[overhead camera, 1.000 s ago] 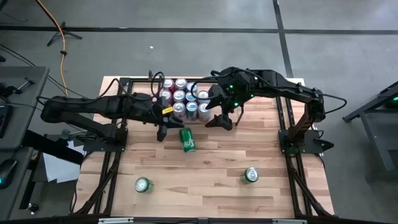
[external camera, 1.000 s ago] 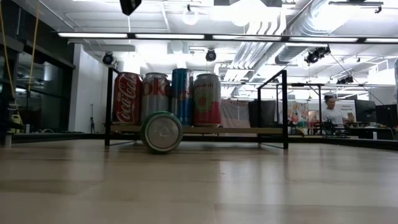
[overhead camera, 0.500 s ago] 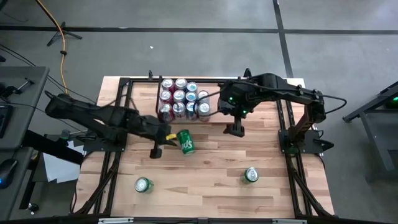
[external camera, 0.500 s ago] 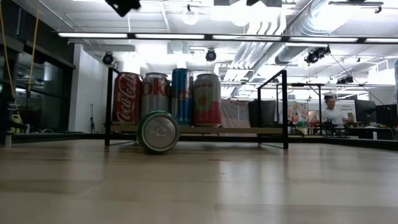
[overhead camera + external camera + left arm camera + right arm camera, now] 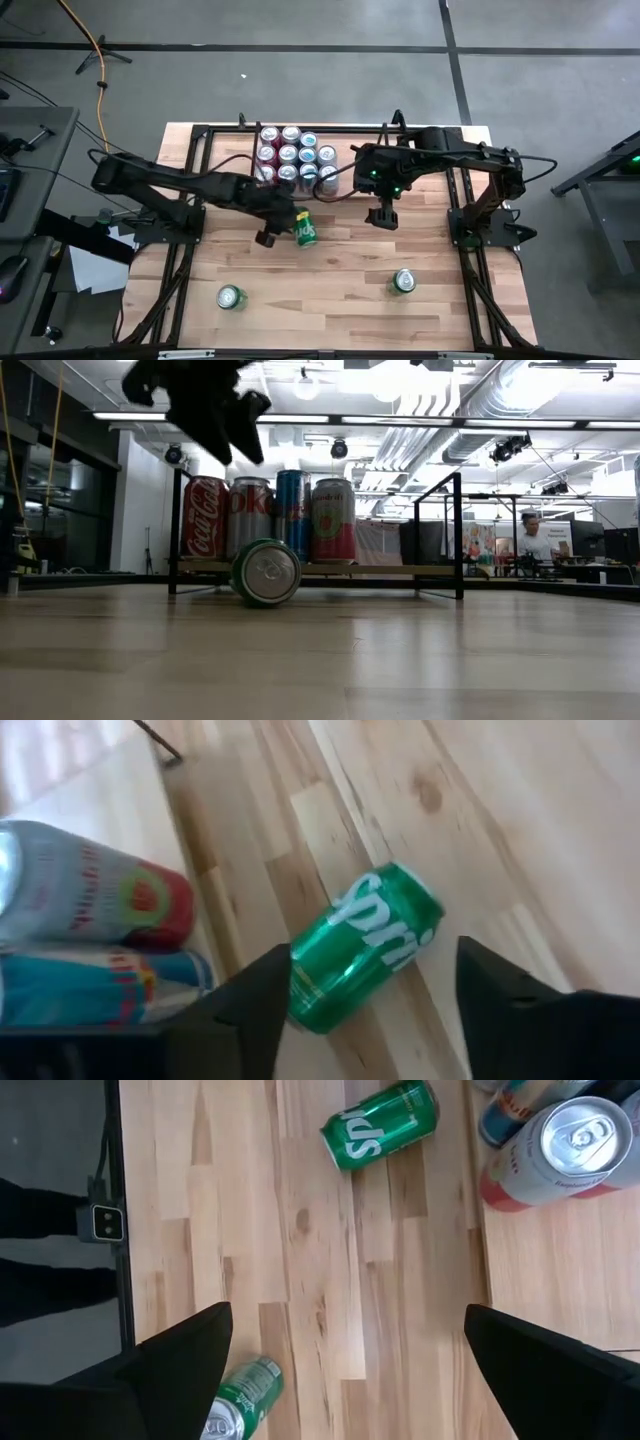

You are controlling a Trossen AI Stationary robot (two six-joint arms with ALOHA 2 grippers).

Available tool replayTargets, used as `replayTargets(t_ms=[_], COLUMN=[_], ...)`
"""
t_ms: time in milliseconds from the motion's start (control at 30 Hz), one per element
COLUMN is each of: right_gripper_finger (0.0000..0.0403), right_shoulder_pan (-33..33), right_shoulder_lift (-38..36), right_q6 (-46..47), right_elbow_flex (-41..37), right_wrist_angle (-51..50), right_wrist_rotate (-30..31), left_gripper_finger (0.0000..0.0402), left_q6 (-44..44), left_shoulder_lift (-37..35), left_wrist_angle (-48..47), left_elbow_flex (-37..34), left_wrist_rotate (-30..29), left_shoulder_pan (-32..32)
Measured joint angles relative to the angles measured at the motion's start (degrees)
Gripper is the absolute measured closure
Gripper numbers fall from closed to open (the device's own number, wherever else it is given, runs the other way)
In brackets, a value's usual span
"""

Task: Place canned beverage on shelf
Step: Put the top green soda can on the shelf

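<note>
Green Sprite can [image 5: 305, 229] lies on side on worktop [image 5: 340, 290], just in front of shelf [image 5: 345, 188], not on it. Shelf already carries many upright cans [image 5: 290, 155]. Left gripper [image 5: 268, 233] hovers just beside can, jaws parted with gap about half can width, holding nothing. Right gripper [image 5: 383, 215] waits well apart, jaws wide, empty.

Advice for grasp: bring jaws across can body, not its ends; close at middle so can does not roll; then turn upright before shelf. Risk, in my judgement: touch on one side rolls can away.

Two other green cans [image 5: 231, 297] [image 5: 403, 281] stand near front edge.
</note>
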Motion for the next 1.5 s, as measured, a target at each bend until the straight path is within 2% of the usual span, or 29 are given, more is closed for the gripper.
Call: replayTargets(t_ms=[133, 233, 433, 533, 833, 1100, 1167, 1267, 1367, 1500], right_gripper_finger=[0.0018, 0.0018, 0.0018, 0.0018, 0.0018, 0.0018, 0.0018, 0.0018, 0.0018, 0.0018], right_shoulder_pan=[0.0, 0.0, 0.1, 0.3, 1.7, 3.4, 3.8, 4.1, 4.1, 4.0], right_shoulder_lift=[0.0, 0.0, 0.0, 0.0, 0.0, 0.0, 0.0, 0.0, 0.0, 0.0], right_q6=[1.4, 1.6, 3.2, 4.0, 5.1, 5.9, 5.9, 5.0, 3.5, 0.9], right_elbow_flex=[0.0, 0.0, 0.0, 0.0, 0.0, 0.0, 0.0, 0.0, 0.0, 0.0], right_wrist_angle=[-0.1, -0.1, 0.3, 1.3, 3.3, 4.3, 4.5, 4.9, 5.9, 7.5], right_wrist_rotate=[0.0, 0.0, 0.0, 0.6, 0.8, 1.1, 1.3, 1.9, 2.4, 2.4], left_gripper_finger=[0.0168, 0.0154, 0.0151, 0.0151, 0.0151, 0.0156, 0.0172, 0.0219, 0.0233, 0.0233], left_q6=[6.9, 12.8, 24.6, 27.0, 31.0, 24.3, 21.0, 15.1, 7.6, -3.9], left_shoulder_lift=[4.0, 7.7, 13.8, 15.6, 21.2, 23.9, 23.6, 22.5, 20.1, 12.1], left_wrist_angle=[1.1, 0.9, 2.9, 5.9, 6.8, 7.6, 7.4, 4.4, -0.5, -4.2], left_elbow_flex=[0.0, 0.0, 0.0, 0.0, 0.1, 0.3, 0.2, 0.8, 2.7, 4.5], left_wrist_rotate=[0.8, 0.8, -1.6, -4.4, -2.7, -2.8, -3.1, -2.2, -1.0, 2.4], left_shoulder_pan=[0.9, 1.3, 1.3, 1.6, 3.8, 4.0, 3.5, 2.3, 1.6, 1.4])
